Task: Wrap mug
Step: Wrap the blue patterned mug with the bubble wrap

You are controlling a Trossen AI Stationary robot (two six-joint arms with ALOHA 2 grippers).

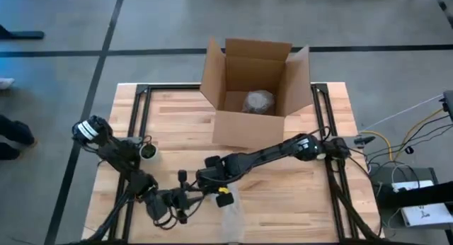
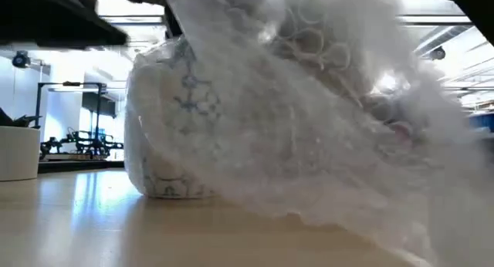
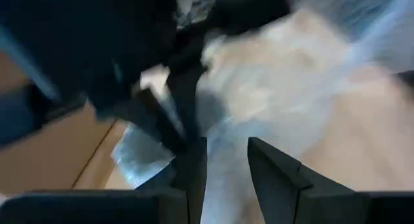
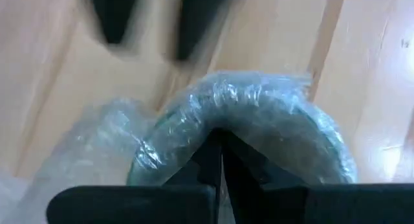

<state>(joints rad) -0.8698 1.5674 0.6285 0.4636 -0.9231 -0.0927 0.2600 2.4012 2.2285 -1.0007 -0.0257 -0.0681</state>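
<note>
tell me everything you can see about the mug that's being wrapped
The mug stands upright on the wooden table near its front edge, between both grippers. It looks white with a thin blue pattern, blurred behind clear bubble wrap, which covers it and trails onto the table. The right gripper is shut on the wrapped rim. The left gripper is open beside the wrap. No handle shows.

Patterned mug (image 2: 174, 120), apparently upright on table, swathed in bubble wrap (image 2: 324, 128)

Wrapped mug (image 2: 174, 120) near table (image 1: 283, 202) front edge, probably before box (image 1: 255, 89).
</note>
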